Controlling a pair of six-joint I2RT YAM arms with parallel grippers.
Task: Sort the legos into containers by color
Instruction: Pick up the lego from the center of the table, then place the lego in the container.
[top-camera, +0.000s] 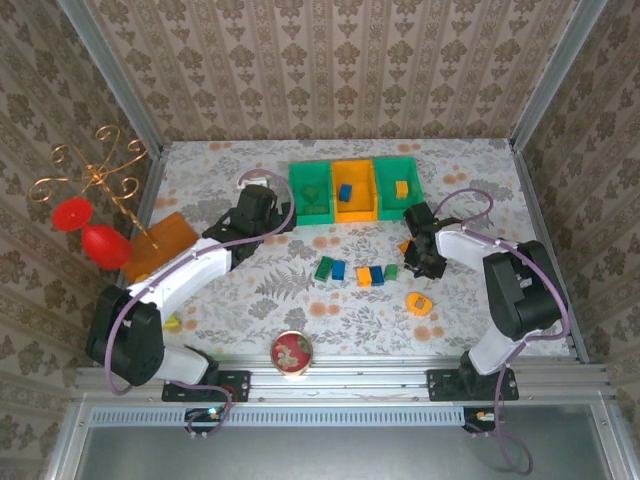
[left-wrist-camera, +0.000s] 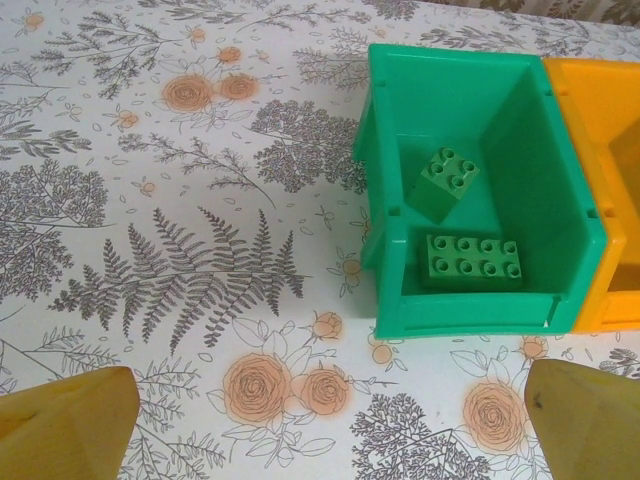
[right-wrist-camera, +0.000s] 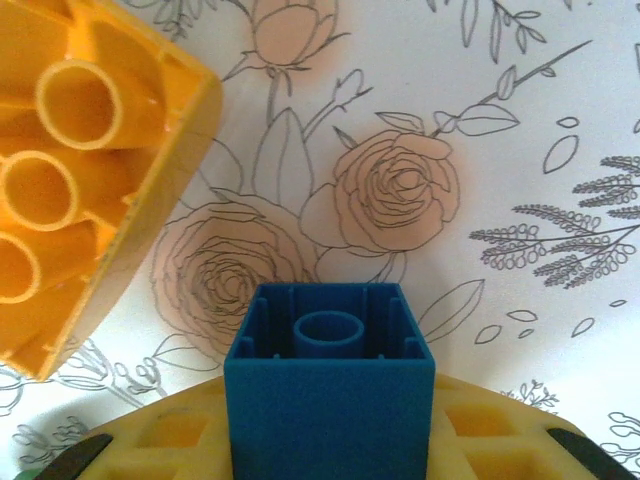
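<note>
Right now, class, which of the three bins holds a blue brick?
The orange middle bin: the left green bin holds green bricks, the right green bin a yellow brick.

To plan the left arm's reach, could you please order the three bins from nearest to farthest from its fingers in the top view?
1. Left green bin, just beside the left fingers.
2. Orange bin, middle of the row.
3. Right green bin, far right end.

Bright, even light, faint shadows; the close-up blue lego (right-wrist-camera: 330, 390) looks slightly soft.
</note>
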